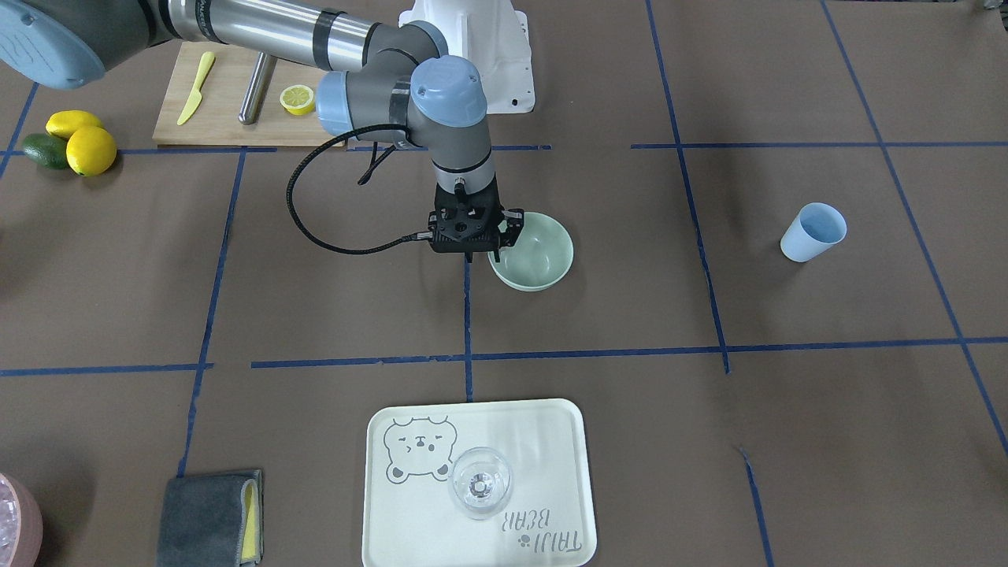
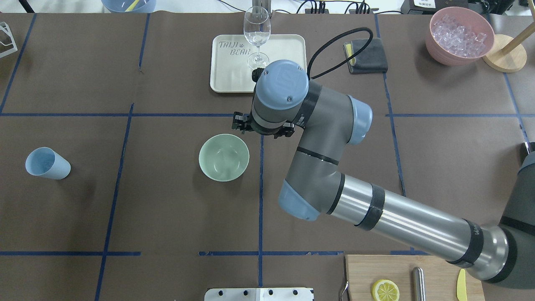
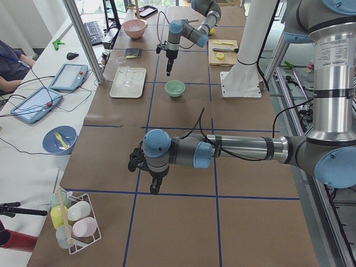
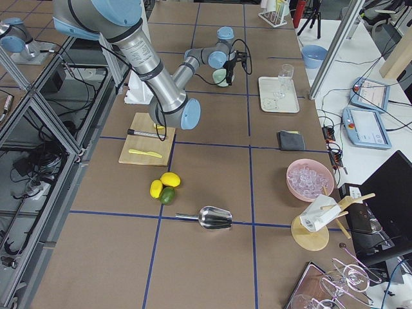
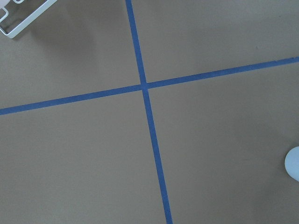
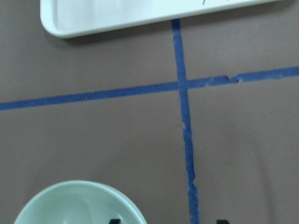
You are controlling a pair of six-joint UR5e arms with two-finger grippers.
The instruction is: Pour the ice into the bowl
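- Ice (image 1: 6, 516): in the front view we see it at the bottom-left edge, piled in a pink bowl (image 1: 27, 520), well apart from the green bowl (image 1: 539, 253) at the middle of the table (image 1: 630, 276).
- Same view: the right gripper (image 1: 484, 253) points down w/ its tips by the green bowl's rim, on the robot's right side of it. The fingers look spread.
- Also there: a tray (image 1: 551, 441) w/ a clear glass (image 1: 480, 482) on it, a grey cloth (image 1: 209, 516), a blue cup (image 1: 813, 231) well off to the robot's left, and lemons (image 1: 90, 150) near a cutting board (image 1: 228, 118).
- Overhead: the ice fills the pink bowl at top right. The green bowl sits just beside a line of blue tape (image 2: 260, 188). The right arm (image 2: 317, 125) hides its own tips, so we get no read on them here.
- Left-side view: the left gripper (image 3: 156, 188), on the near left arm (image 3: 239, 147), points down above the table. We can't tell if it's wide or narrow.
- Right-side view: a metal scoop (image 4: 214, 219) lies btw the lemons and the pink bowl, apart from both.
- Left wrist cam: crossing blue tape and the corner of a white rack (image 5: 23, 21). The fingers are out of shot.
- Right wrist cam: two dark fingertips (image 6: 115, 220) at the bottom edge stand wide apart, w/ a tape line btw them. The green bowl's rim is just beside one tip, and the tray's edge is at the top.
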